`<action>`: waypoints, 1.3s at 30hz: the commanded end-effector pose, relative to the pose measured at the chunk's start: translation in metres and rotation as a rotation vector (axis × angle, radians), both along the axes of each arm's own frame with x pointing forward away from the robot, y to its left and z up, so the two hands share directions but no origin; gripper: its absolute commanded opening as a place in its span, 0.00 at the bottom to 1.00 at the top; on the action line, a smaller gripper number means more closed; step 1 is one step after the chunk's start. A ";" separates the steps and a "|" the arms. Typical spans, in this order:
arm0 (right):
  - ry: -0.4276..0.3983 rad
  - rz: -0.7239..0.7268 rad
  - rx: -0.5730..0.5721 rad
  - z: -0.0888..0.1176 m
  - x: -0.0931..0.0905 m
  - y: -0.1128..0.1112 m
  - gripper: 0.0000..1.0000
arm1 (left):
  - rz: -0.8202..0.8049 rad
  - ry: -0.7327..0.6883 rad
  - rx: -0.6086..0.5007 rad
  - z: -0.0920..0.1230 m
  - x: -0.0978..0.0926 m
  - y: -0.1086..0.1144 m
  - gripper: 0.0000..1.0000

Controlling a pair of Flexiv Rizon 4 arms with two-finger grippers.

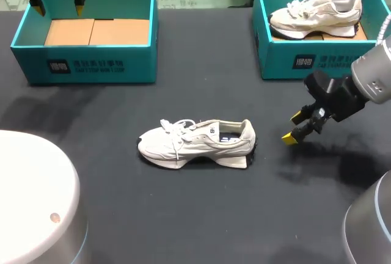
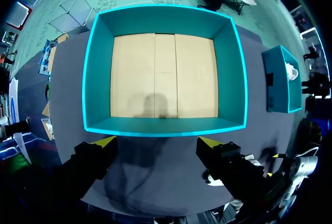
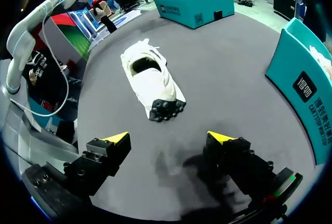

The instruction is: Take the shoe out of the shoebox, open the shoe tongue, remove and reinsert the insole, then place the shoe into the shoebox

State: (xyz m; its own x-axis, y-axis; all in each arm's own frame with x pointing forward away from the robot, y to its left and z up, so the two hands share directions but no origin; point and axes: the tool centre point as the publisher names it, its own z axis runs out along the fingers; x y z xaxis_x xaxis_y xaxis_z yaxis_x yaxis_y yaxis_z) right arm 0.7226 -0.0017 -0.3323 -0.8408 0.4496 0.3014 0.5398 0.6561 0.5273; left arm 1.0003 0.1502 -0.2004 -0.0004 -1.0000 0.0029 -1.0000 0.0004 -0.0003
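On table (image 1: 201, 215) — one shoe (image 1: 195, 145), two shoeboxes (image 1: 91, 65) (image 1: 305, 62), second shoe (image 1: 314, 14) seemingly boxed

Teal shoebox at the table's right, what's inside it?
A white sneaker rests on the brown cardboard floor of the teal shoebox, toe toward the view's left. The box's near wall hides the floor's front strip.

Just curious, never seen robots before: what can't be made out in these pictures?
- Insole in the shoe on the table: the opening is too small in the head view and dark in the right wrist view.
- Second shoe: in the right wrist view, mostly behind the right shoebox wall and cut off by the edge.
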 end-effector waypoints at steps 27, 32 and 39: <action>-0.307 0.075 0.140 -0.041 0.009 -0.003 1.00 | 0.000 0.000 0.001 0.000 0.000 0.000 1.00; -0.307 0.075 0.140 -0.041 0.009 -0.003 1.00 | 0.000 0.000 0.001 0.000 0.000 0.000 1.00; -0.393 0.088 0.352 -0.060 0.027 -0.019 1.00 | 0.000 0.000 0.001 0.000 0.000 0.000 1.00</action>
